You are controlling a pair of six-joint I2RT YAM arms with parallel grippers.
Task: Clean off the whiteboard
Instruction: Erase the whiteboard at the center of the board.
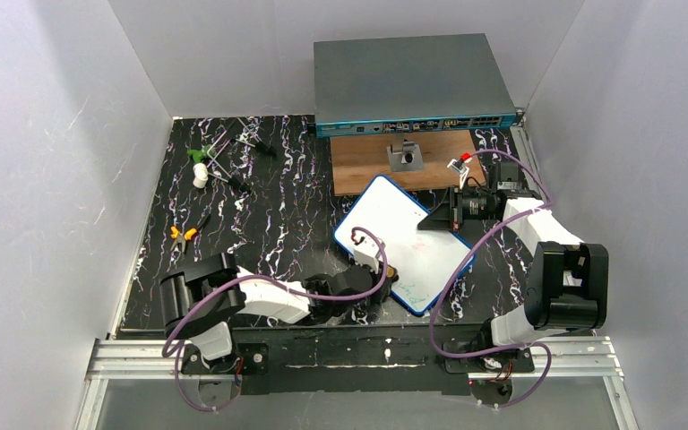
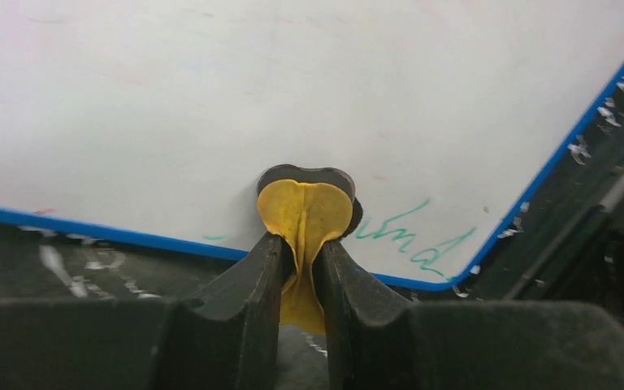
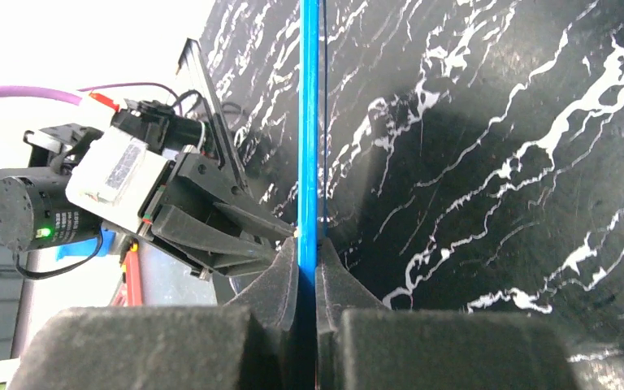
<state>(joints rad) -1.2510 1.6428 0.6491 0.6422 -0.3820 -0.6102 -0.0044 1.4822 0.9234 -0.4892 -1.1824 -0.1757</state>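
right tool (image 3: 307,253) pinching whiteboard (image 1: 396,219) edge, left tool (image 2: 302,250) clamping yellow cloth (image 2: 305,211) (perhaps) near corner

One whiteboard (image 1: 405,235), one yellow cloth (image 2: 307,213)

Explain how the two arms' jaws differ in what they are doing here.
The left jaws pinch a small yellow pad, while the right jaws clamp the whiteboard by its blue rim, edge-on. The left jaws sit at the board's near edge, by leftover green writing; the right jaws hold its far right edge. Both are shut on something.
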